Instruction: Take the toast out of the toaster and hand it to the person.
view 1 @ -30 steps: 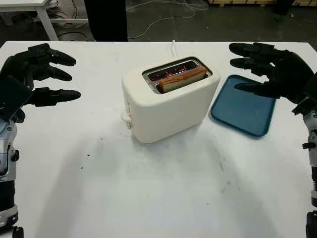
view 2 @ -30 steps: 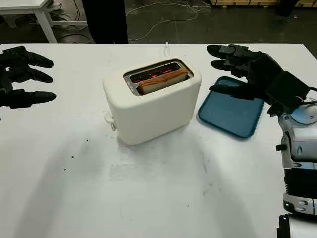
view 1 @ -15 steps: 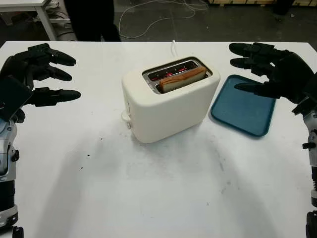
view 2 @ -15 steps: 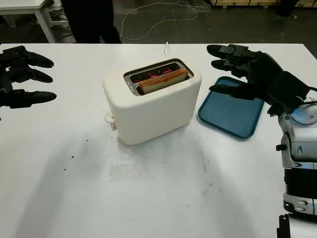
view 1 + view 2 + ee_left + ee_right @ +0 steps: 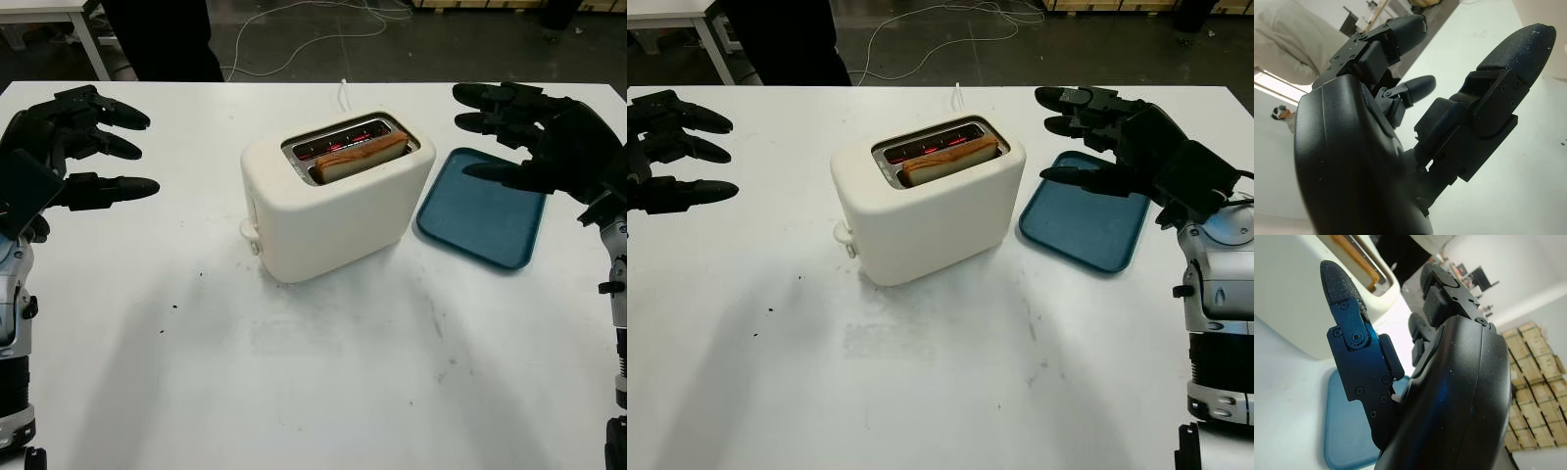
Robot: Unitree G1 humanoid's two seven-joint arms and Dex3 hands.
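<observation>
- The toaster (image 5: 335,201) is a cream, round-cornered box standing near the middle of the white table (image 5: 294,392), turned at an angle so that one corner points toward the near edge.
- Its two top slots run side by side; red glow shows inside the far slot, and a small lever knob sticks out low on its left end.
- The toast (image 5: 361,155) sits upright in the nearer slot, its golden-brown crust edge and pale cut face rising a little above the toaster's top.
- A white cord (image 5: 344,91) runs from behind the toaster toward the far edge of the table.
- A blue tray (image 5: 482,209) lies flat just to the right of the toaster, close beside it without touching.
- The left hand (image 5: 67,147) is open and holds nothing, above the left side of the table, well apart from the toaster.
- The right hand (image 5: 534,137) is open and holds nothing, above the far right part of the tray, its fingertips pointing toward the toaster.
- A person (image 5: 162,39) in a light top and dark trousers stands beyond the far left edge of the table.
</observation>
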